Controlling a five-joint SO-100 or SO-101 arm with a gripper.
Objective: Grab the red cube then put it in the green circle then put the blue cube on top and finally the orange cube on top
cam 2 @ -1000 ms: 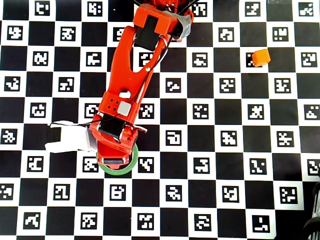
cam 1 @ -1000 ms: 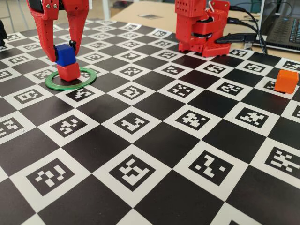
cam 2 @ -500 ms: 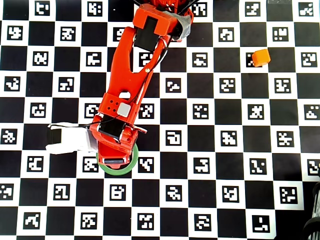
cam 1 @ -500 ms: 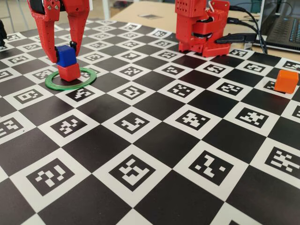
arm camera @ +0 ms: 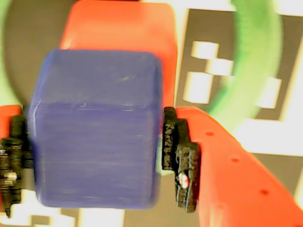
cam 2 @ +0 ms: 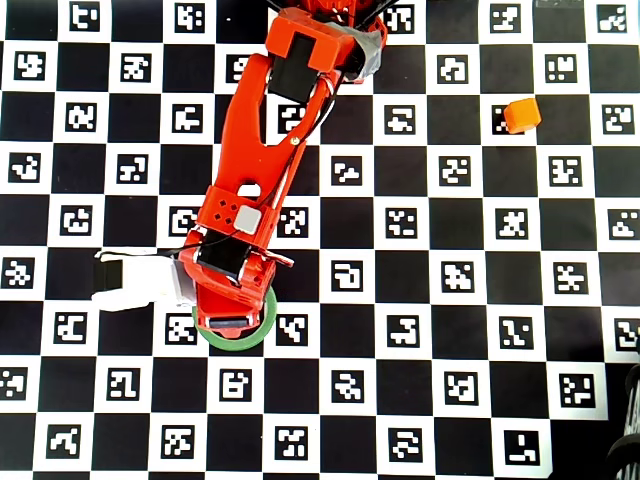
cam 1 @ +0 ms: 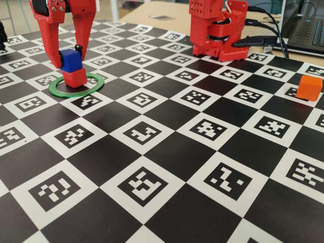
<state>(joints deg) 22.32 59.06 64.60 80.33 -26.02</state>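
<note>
Gripper [cam 1: 68, 56] at upper left of the fixed view was clamped on the blue cube [cam 1: 70, 59], a finger on each side; the wrist view showed black pads [arm camera: 182, 161] pressed against its faces. Blue cube sat on the red cube [cam 1: 75, 77], slightly offset, inside the green circle [cam 1: 77, 84]. Orange cube [cam 1: 309, 87] sat alone at far right on the checkered marker board [cam 1: 167, 167], well apart from the stack.

At the upper left of the frame, the blue cube [cam 1: 70, 59] sits on the red cube [cam 1: 74, 77], which stands inside the green circle [cam 1: 76, 84] on the checkered board [cam 1: 167, 147]. The gripper [cam 1: 66, 59] straddles the blue cube with 2 red fingers [cam 1: 51, 43] at its sides. The orange cube [cam 1: 309, 87] lies alone at the right edge. The arm's red base [cam 1: 217, 30] stands at top centre.
</note>
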